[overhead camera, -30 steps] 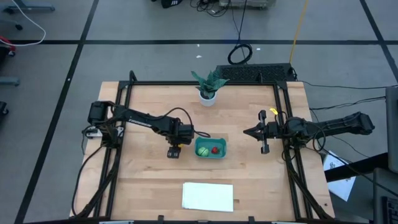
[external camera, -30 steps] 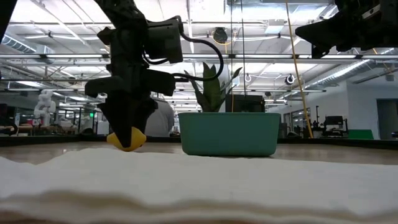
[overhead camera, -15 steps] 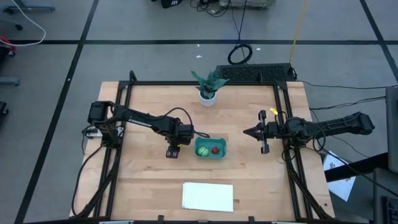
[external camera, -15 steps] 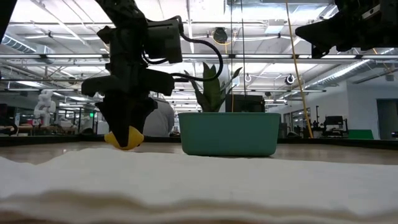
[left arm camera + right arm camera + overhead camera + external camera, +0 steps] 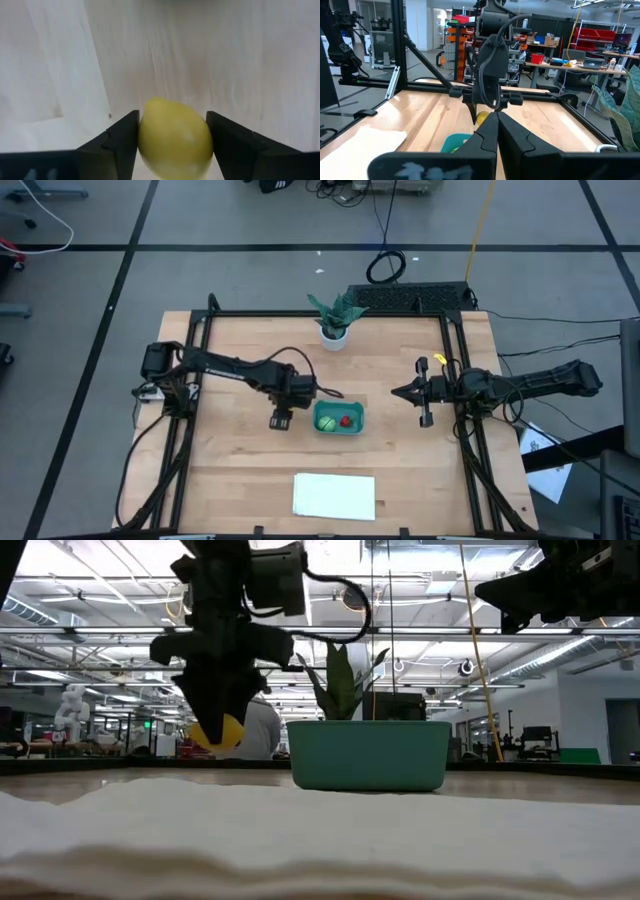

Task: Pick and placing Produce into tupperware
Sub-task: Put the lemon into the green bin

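Yellow against dark fingers, the lemon point(image 5: 175, 137) sat clamped in your left gripper point(image 5: 220, 730), clear of the table and just beside the teal tupperware point(image 5: 367, 754), not yet high enough, it seemed, to pass over the tub's wall. The green piece point(image 5: 326, 421) and red piece point(image 5: 346, 420) lay inside. Your right gripper point(image 5: 400, 392) (fingers pressed together, holding nothing) waited well apart.
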Robot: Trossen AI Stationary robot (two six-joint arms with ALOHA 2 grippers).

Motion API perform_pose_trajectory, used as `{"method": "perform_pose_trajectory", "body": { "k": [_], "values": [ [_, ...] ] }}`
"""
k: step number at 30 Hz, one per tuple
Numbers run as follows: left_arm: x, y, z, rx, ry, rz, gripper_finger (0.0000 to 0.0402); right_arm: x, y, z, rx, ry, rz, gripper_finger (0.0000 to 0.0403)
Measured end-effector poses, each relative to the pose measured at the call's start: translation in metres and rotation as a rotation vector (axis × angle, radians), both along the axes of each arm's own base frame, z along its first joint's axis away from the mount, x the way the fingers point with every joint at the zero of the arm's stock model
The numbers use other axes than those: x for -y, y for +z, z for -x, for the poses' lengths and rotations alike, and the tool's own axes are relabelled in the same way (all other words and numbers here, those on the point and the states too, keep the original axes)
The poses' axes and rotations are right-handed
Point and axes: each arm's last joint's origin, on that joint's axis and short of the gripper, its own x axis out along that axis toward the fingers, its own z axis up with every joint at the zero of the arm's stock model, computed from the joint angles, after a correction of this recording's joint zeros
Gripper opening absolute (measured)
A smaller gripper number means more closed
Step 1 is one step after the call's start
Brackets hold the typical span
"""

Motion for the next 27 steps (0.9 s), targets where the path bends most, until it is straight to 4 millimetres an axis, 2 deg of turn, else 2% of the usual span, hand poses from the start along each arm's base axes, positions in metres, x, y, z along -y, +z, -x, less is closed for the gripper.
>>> {"method": "perform_pose_trajectory", "body": {
  "k": [10,27],
  "values": [
    [0.000,0.027,-0.012,0.047,-0.023,-0.016,0.0206,0.000,0.000,0.000,0.000,0.000,0.000,0.0000],
    [-0.001,0.077,-0.019,0.090,-0.057,-0.048,0.0207,0.000,0.000,0.000,0.000,0.000,-0.004,0.0000]
  ]
}}
